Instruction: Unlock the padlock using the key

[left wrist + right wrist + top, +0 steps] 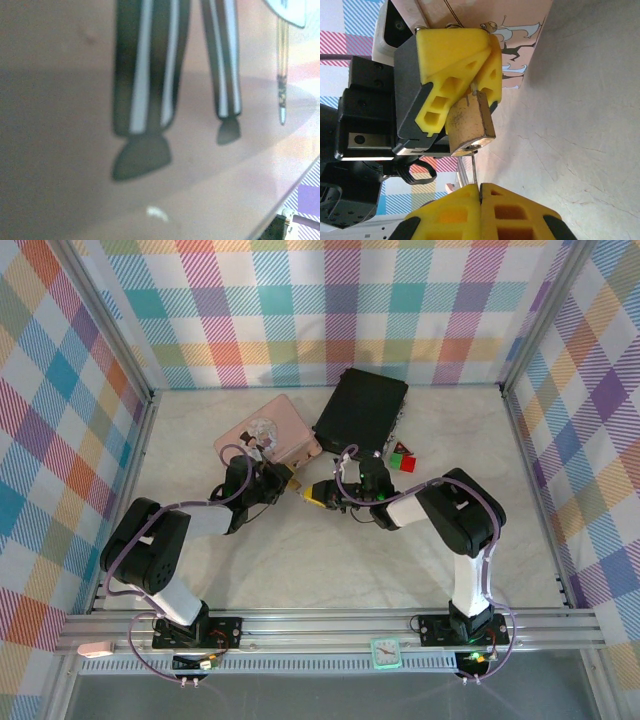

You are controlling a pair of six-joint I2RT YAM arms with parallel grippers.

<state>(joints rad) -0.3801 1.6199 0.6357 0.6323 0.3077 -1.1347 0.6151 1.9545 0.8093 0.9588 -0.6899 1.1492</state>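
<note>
Bright and even from overhead, with only soft shadows across the pale counter (330, 560). Blurred throughout at the left wrist, dimmer toward the left edge. Crisp close up at the right wrist.

The padlock (469, 126) has its shackle mostly buried between the left fingers (450, 50). The key (474, 172) shows only a thin shaft, its head hidden between the right fingers (445, 215), which the right wrist view's bottom edge crops. The left wrist view is too blurred for detail.

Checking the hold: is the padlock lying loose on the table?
No, the padlock is clamped by its shackle between the yellow jaws of the left gripper.
</note>
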